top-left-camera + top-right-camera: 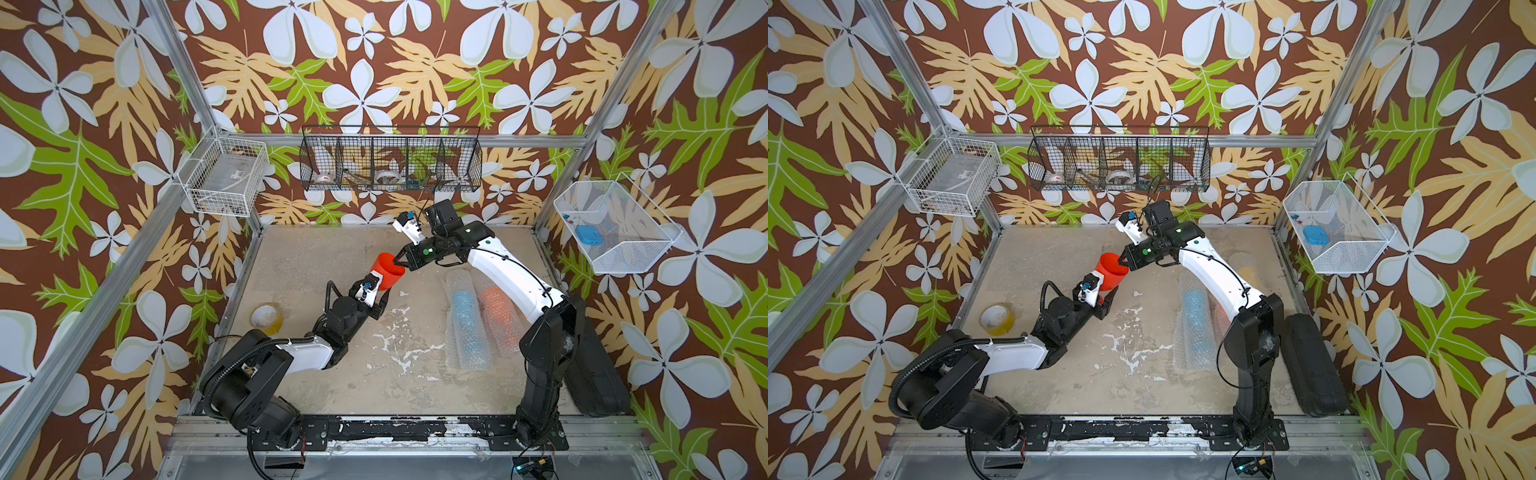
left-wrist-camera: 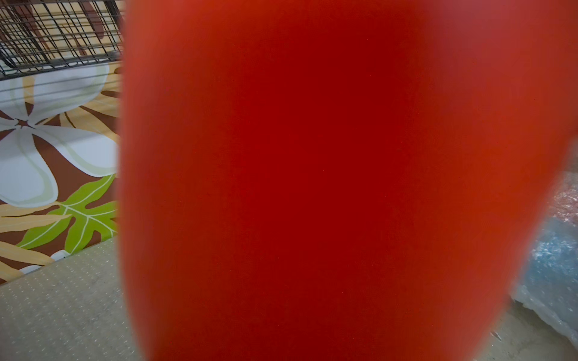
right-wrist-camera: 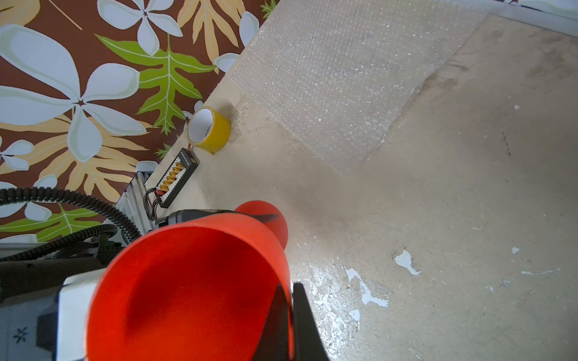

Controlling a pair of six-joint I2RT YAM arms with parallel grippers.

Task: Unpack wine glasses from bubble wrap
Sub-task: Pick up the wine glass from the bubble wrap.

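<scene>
A bare red wine glass (image 1: 386,272) (image 1: 1111,272) is held tilted above the table, mouth toward the right arm. My right gripper (image 3: 291,300) (image 1: 397,262) is shut on its rim, with one finger inside the bowl and one outside. My left gripper (image 1: 376,291) sits at the stem end. The bowl (image 2: 312,187) fills the left wrist view and hides the jaws. The round foot (image 3: 259,208) shows behind the bowl. Bubble wrap rolls lie at right, one holding a blue glass (image 1: 467,320), one an orange glass (image 1: 496,311). A pale yellow wrapped one (image 1: 1245,266) lies farther back. A flat bubble wrap sheet (image 1: 316,253) (image 3: 328,78) lies at back left.
A yellowish tape roll (image 1: 266,318) (image 3: 208,129) stands at the table's left edge beside a black connector board (image 3: 176,178). A black wire basket (image 1: 390,160) hangs on the back wall and white wire baskets (image 1: 226,176) (image 1: 615,226) on the sides. A black case (image 1: 594,365) lies at right.
</scene>
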